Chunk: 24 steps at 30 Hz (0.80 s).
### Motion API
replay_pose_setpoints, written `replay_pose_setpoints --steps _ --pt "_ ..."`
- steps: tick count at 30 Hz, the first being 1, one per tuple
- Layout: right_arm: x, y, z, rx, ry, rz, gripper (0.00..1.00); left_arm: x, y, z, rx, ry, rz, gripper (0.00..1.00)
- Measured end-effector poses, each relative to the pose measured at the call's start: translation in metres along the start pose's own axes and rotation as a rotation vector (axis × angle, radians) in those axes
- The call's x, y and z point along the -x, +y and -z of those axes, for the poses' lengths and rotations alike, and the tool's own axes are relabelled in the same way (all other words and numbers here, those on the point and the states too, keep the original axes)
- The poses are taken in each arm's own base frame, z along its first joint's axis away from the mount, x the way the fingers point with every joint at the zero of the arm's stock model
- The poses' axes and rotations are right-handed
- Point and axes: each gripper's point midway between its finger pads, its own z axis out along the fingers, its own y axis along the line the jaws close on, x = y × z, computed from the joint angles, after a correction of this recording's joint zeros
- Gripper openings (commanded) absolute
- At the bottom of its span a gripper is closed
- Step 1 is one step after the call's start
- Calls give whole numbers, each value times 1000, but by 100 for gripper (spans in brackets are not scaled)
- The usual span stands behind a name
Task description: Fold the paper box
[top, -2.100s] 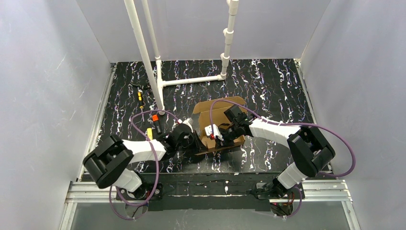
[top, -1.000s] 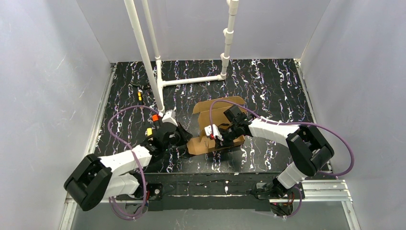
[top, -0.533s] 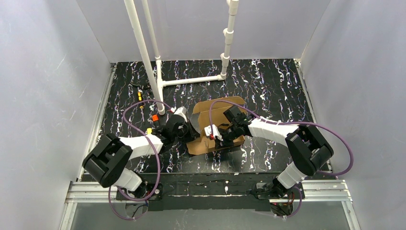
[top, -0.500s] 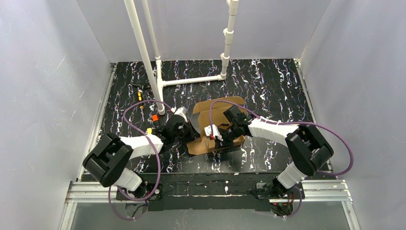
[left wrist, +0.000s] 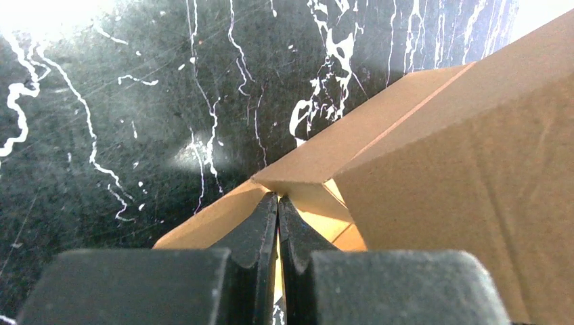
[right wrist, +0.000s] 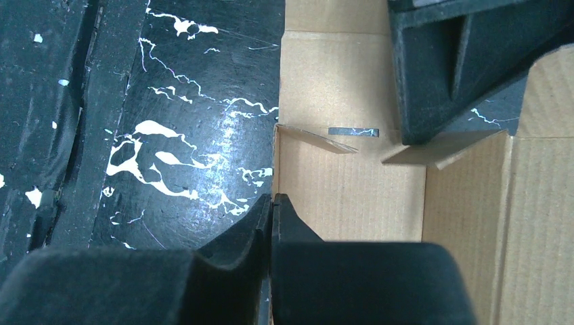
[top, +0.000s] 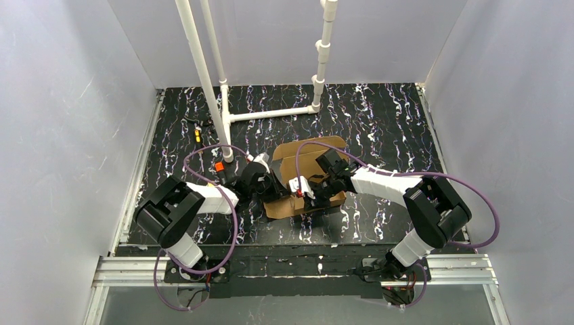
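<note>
Nearer than the paper box [top: 308,177], a scuffed black strip [top: 474,263] is seen along the front edge of the tabletop [top: 386,128], whose glossy black surface is veined with white like marble. The box is made of plain brown corrugated card, matt and thin-walled. It is partly erected, with raised sides, a slotted panel and loose pointed flaps, and a wider panel reaches out on its far side. It is set near the middle of the tabletop, between the two arms. At the box's left side the left pincer [left wrist: 277,198] is found with its black fingers pressed together, the tips touching a folded corner of card; whether any card is caught between them cannot be told. From the box's right side the right pincer [right wrist: 272,200] is closed on the top edge of a thin upright wall, with tabletop on one side of that wall and the box's ribbed interior on the other. To the right of the box a broad stretch of tabletop runs to a pale grey wall [top: 514,101]. To the left of the box, small orange and yellow parts [top: 218,166] are scattered. Beyond the box a frame of smooth white round pipe [top: 271,114] is laid on the tabletop, with uprights rising from it.
</note>
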Motion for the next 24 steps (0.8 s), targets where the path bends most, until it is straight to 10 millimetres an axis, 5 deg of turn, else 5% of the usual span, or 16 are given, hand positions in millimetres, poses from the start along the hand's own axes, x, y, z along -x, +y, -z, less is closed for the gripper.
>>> replay_pose_setpoints --steps 19,22,24 --pt "0 -4 -1 -12 0 3 12 12 0 -14 10 -62 101 1" --pt "-3 -4 -3 -12 7 -15 13 12 -1 -1 -8 -84 77 2" --pt "-6 -5 -2 -17 17 -22 14 15 -11 26 -61 -123 52 5"
